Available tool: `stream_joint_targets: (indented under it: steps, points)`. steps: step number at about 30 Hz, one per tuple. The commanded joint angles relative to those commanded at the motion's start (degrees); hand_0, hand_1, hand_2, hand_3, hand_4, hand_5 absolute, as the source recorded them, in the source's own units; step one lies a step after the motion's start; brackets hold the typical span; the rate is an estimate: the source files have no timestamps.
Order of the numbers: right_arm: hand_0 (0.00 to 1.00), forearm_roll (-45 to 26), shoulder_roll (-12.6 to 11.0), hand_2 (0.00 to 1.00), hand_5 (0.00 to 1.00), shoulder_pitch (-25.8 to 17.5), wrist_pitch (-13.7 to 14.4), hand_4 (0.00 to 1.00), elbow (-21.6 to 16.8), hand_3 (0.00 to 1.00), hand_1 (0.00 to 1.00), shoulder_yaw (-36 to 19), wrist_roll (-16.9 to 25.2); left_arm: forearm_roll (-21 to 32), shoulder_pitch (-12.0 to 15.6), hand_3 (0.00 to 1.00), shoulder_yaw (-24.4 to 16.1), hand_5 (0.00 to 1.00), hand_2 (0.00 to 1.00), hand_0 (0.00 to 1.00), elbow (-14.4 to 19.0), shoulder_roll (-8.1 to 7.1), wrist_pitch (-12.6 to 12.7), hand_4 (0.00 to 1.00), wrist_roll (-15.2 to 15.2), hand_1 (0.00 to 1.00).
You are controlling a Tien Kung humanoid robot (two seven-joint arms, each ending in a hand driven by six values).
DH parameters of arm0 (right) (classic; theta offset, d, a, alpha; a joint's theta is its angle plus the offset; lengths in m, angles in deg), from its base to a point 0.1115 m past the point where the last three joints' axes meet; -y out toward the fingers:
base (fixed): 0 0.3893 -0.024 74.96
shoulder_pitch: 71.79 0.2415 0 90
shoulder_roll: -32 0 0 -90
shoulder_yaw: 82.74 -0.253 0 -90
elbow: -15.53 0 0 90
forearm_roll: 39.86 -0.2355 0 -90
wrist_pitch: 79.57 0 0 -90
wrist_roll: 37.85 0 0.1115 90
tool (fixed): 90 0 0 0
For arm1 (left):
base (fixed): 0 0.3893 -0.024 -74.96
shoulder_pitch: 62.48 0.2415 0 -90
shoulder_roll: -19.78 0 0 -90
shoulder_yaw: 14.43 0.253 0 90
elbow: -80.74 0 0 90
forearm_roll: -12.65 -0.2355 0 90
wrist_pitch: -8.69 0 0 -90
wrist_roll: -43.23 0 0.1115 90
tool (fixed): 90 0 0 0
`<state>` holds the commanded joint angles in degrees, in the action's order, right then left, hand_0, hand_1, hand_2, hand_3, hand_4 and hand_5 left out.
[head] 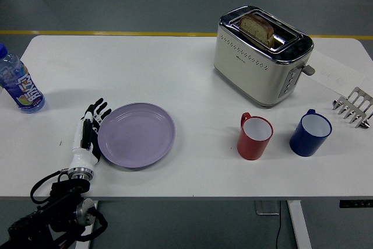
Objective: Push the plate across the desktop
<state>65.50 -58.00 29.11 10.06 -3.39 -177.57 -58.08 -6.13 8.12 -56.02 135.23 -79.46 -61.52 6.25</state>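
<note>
A lilac plate [137, 134] lies flat on the white table [175, 74], left of the middle and near the front. My left hand [89, 133] stands edge-on against the plate's left rim, fingers stretched out straight and holding nothing. Its black forearm rises from the lower left corner. The right arm is out of the picture.
A water bottle [17, 83] stands at the far left edge. To the plate's right are a red mug [254, 137] and a blue mug [310, 133]. A toaster [260, 55] holding bread sits behind them, and a metal rack [354, 107] is at the right edge.
</note>
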Motion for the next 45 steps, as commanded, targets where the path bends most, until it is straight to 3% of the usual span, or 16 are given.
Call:
stream_joint_targets:
  steps: [34, 45]
  points:
    - [0.571, 1.13, 0.0, 0.61, 0.6, 0.12, -0.41, 0.112, 0.0, 0.603, 0.534, -0.64, 0.25, 6.33, -6.53, 0.831, 15.26, 0.998, 0.878, 0.769, 0.87, 0.5, -0.2, 0.454, 0.0, 0.808]
    - [0.572, 1.39, 0.0, 0.61, 0.597, -0.42, -0.52, 0.114, -0.06, 0.603, 0.534, -0.75, 0.23, 6.86, -7.36, 0.829, 17.82, 0.998, 0.877, 0.77, 0.81, 1.09, -0.3, 0.453, 0.0, 0.808]
